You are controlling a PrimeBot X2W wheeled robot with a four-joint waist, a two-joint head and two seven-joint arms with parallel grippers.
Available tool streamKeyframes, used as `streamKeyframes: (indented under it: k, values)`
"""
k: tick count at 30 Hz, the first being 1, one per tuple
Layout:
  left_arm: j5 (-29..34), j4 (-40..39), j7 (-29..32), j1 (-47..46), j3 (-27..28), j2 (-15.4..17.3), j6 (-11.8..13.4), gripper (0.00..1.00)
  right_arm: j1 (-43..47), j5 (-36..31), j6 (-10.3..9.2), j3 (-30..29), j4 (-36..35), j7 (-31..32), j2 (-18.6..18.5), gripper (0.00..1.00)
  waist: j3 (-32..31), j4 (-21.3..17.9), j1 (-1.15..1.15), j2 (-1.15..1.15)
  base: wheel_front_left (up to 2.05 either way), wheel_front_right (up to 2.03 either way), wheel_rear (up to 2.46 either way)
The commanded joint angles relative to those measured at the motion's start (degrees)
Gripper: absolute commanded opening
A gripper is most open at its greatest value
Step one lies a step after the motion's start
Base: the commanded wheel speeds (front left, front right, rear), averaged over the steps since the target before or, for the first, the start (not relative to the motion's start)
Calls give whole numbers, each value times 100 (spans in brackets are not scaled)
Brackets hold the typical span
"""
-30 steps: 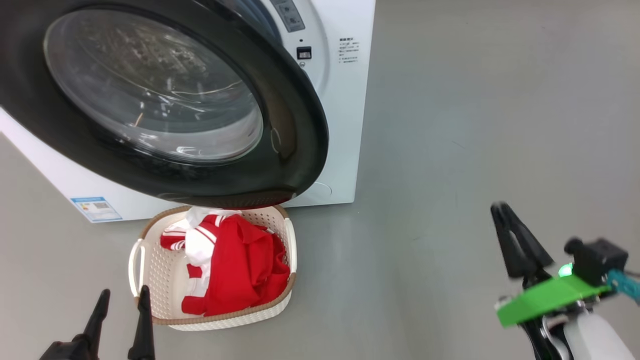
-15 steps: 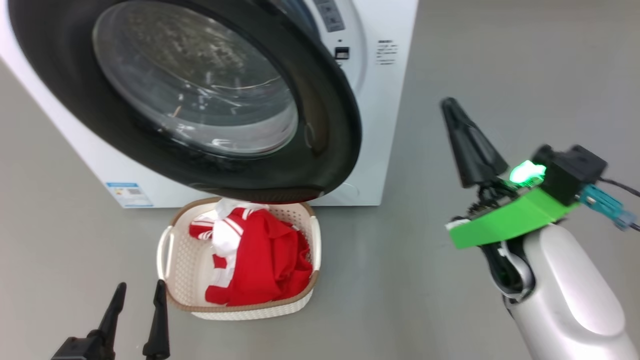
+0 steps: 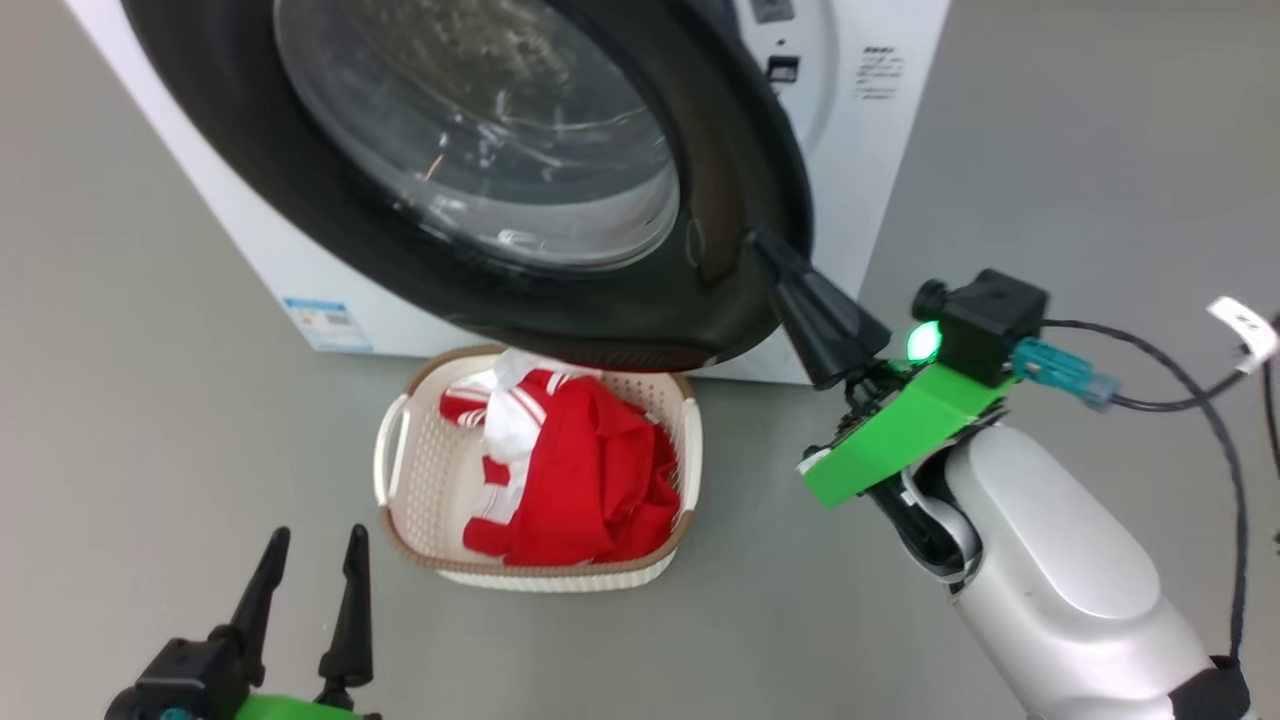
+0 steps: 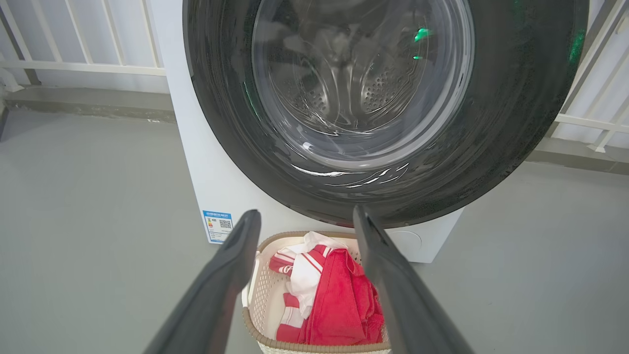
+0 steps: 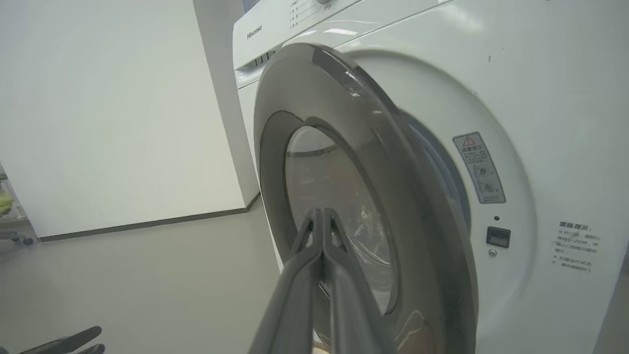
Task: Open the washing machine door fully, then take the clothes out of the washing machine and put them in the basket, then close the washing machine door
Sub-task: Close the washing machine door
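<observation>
Presently washing machine door (image 3: 720, 180) hangs ajar above basket (image 3: 600, 578) holding red clothes (image 3: 590, 480). Door: rigid, hinged, glossy rim, likely slippery; better pushed at outer edge than pinched. Right gripper (image 3: 778, 258) pressed together by that rim; left gripper (image 3: 317, 540) spread, low. Right wrist view adds latch slot (image 5: 498, 236); left wrist view, drum (image 4: 363, 83) through glass.

The right end effector (image 3: 762, 240) is showing long dark tapered fingers (image 3: 820, 320) on a bright green bracket (image 3: 900, 430), where a lamp (image 3: 922, 342) is glowing green. A black cable (image 3: 1241, 540) with a teal plug (image 3: 1060, 372) is trailing beside the glossy white forearm (image 3: 1060, 570).
</observation>
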Motion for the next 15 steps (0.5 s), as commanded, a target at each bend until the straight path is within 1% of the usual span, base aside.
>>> streamKeyframes:
  k: [1, 5, 8, 15]
  values:
    - [-73, -135, -70, -250, 146, 36, -17, 100, -169, 82, 9, 193, 15, -26, 51, 0, 204, 180, 0, 0, 0, 0, 0]
    - [-102, -126, -70, -365, 55, 10, -17, 100, -302, 179, 9, 412, 355, -26, -27, 0, 392, 307, 0, 0, 0, 0, 0]
    - [-124, -121, -70, -458, 7, -6, -17, 100, -388, 251, 9, 458, 580, -26, -75, 0, 517, 380, 0, 0, 0, 0, 0]
    - [-165, -111, -70, -632, -97, -31, -17, 100, -451, 287, 9, 218, 924, -26, -163, 0, 748, 512, 0, 0, 0, 0, 0]
